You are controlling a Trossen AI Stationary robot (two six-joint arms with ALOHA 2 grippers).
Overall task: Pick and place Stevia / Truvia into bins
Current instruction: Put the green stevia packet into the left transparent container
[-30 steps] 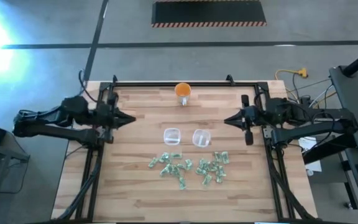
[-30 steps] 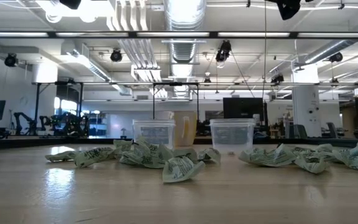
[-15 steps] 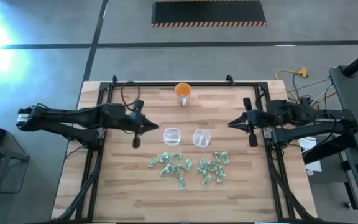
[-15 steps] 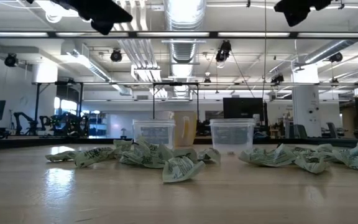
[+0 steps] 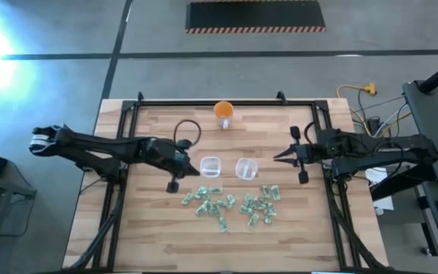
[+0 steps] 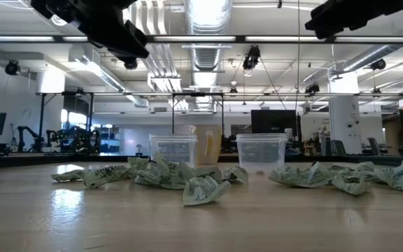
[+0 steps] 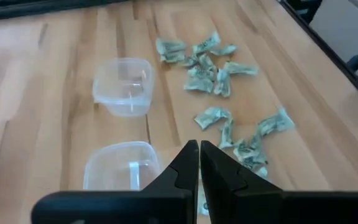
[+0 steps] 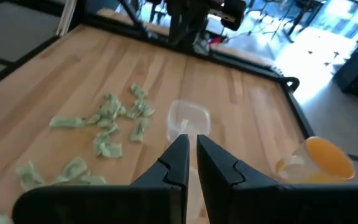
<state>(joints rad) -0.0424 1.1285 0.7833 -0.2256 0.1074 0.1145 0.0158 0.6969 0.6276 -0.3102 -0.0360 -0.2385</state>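
Change since the earlier frame: the left gripper (image 5: 175, 185) has travelled from the tabletop's (image 5: 150, 236) left edge inward to hover just beside the left bin (image 5: 211, 166), while the right gripper (image 5: 277, 158) has crept only slightly in from the right edge toward the right bin (image 5: 246, 168). Jaws: both sets closed and empty. Stevia / Truvia sachets (image 5: 230, 205): all loose on the tabletop, in a crumpled band between the two bins and the near edge; both bins look empty. An orange cup (image 5: 223, 111) stands at the far edge, apart from the work. Step in hand, as judged: approach for a first pick. To do it well, the left jaws should open before descending and single out one sachet at the band's left end, closing across its narrow side. Orientation: the sachets lie flat or buckled, their long axes pointing every way; the band itself runs left to right.
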